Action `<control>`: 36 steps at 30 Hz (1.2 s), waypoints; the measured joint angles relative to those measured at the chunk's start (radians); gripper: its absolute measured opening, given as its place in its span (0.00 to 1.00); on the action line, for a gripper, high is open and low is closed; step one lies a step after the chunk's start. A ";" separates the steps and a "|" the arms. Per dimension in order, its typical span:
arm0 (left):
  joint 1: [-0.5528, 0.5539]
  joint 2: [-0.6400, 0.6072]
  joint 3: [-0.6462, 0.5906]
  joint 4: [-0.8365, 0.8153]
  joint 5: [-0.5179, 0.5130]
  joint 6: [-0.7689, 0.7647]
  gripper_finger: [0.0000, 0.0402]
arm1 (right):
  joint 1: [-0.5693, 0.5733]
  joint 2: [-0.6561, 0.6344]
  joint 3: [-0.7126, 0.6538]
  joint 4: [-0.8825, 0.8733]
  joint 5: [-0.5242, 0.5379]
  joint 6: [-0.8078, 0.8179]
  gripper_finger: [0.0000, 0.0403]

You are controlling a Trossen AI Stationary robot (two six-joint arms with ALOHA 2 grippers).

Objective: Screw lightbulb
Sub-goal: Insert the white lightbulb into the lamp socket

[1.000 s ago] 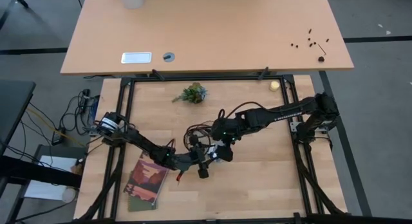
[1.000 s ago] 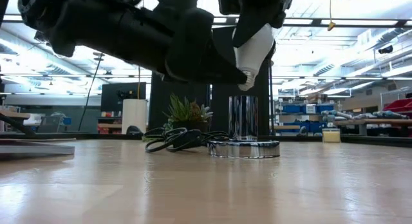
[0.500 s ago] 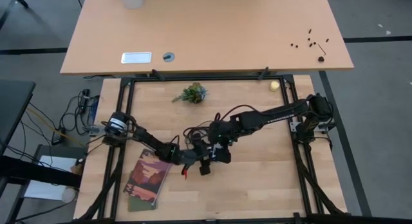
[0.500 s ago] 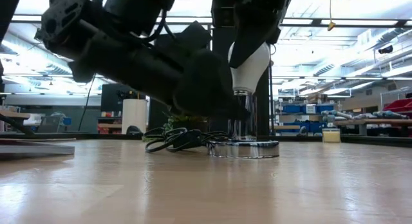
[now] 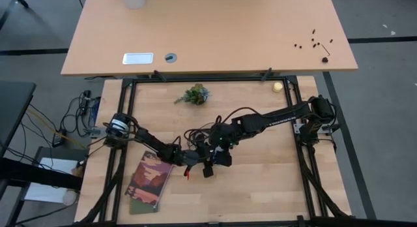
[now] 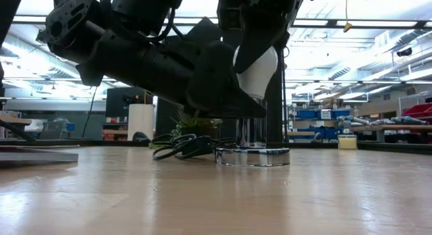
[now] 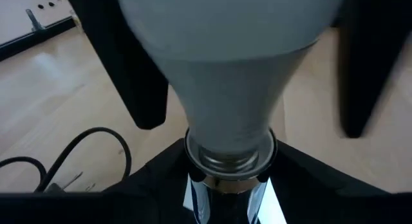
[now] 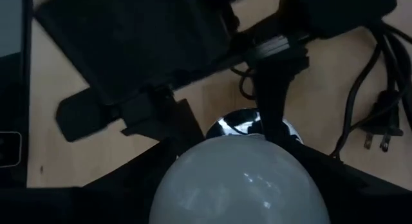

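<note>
The white frosted lightbulb [image 6: 260, 67] stands upright with its silvery screw base [image 7: 230, 158] in the top of the chrome socket tube [image 6: 251, 130]. The tube rises from a round silver disc [image 6: 252, 156] lying on the table. My right gripper [image 8: 241, 205] is above, shut on the bulb's globe. My left gripper [image 7: 230, 201] is lower, on the socket's left in the low view, shut on the chrome tube. In the high view both grippers meet at the table's middle [image 5: 212, 152] and hide the bulb. My left gripper holds the chrome socket tube [image 7: 230, 198] just below its rim, one finger on each side, coming level from the table's left. The socket stands upright on its disc on the table. My right gripper pinches the bulb's wide globe [image 8: 241, 179] between its two fingers [image 7: 138, 76], from above, pointing down. The bulb stands upright, its screw base in the socket's mouth.
The black cord [image 6: 182, 146] with its plug [image 8: 376, 137] lies coiled beside the disc. A small plant [image 5: 194, 94] stands toward the far edge, a book [image 5: 148, 181] lies at the near left, and a pale yellow round object [image 5: 278, 87] sits at the far right.
My right gripper has come down with the bulb, which was tilted above the socket and now stands upright with its base in the socket's mouth. My left gripper has dropped from beside the bulb's base to the socket tube. The disc has slid slightly.
</note>
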 joint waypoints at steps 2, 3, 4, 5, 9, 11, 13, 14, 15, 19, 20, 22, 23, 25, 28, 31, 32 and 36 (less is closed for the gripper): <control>0.000 0.000 0.000 -0.001 0.001 -0.004 0.50 | 0.000 0.000 0.000 -0.001 0.000 -0.005 0.68; 0.000 0.000 0.000 -0.001 0.001 -0.007 0.50 | 0.000 0.001 0.000 -0.003 0.000 -0.010 0.68; 0.000 0.000 0.000 -0.001 0.001 -0.011 0.50 | 0.000 0.004 0.000 0.000 0.000 -0.017 0.68; 0.000 0.000 0.000 -0.001 0.001 -0.015 0.50 | 0.000 0.004 0.000 0.002 0.000 -0.025 0.68; 0.000 0.000 0.000 -0.001 -0.004 -0.025 0.53 | 0.000 0.005 0.000 0.000 0.005 -0.048 0.68; 0.000 0.000 0.000 -0.001 -0.013 -0.026 0.55 | 0.000 0.005 0.000 -0.007 0.008 -0.051 0.68; 0.002 0.000 0.000 0.001 -0.016 -0.026 0.56 | 0.000 0.005 0.000 -0.017 0.013 -0.056 0.68; 0.004 0.000 0.000 0.003 -0.017 -0.026 0.56 | 0.000 0.005 0.000 -0.019 0.020 -0.057 0.68; 0.006 0.000 0.000 0.004 -0.017 -0.026 0.56 | 0.000 0.005 0.000 -0.018 0.026 -0.058 0.68; 0.012 0.000 0.000 -0.001 -0.020 -0.025 0.56 | 0.000 0.005 0.000 -0.013 0.036 -0.046 0.68; 0.012 0.000 0.000 -0.001 -0.020 -0.019 0.56 | 0.000 0.005 0.000 -0.013 0.037 -0.042 0.68; 0.012 0.000 0.000 -0.001 -0.020 0.005 0.55 | 0.000 0.005 0.000 -0.010 0.038 -0.040 0.68; 0.012 0.000 0.000 -0.002 -0.020 0.012 0.55 | 0.000 0.005 0.000 -0.007 0.039 -0.035 0.68; 0.012 0.000 0.000 -0.002 -0.020 0.018 0.54 | -0.002 0.006 0.000 0.002 0.042 -0.004 0.68; 0.012 0.000 0.000 -0.002 -0.020 0.019 0.51 | -0.007 0.006 0.000 0.007 0.041 0.073 0.68; 0.013 0.000 0.000 -0.003 -0.022 0.002 0.48 | -0.008 0.006 0.000 0.004 0.074 0.159 0.68; 0.013 0.000 0.000 -0.003 -0.024 -0.004 0.48 | -0.008 0.006 0.000 0.004 0.092 0.179 0.68; 0.014 0.000 0.000 -0.005 -0.050 -0.032 0.47 | 0.006 0.006 -0.001 0.004 0.175 0.256 0.68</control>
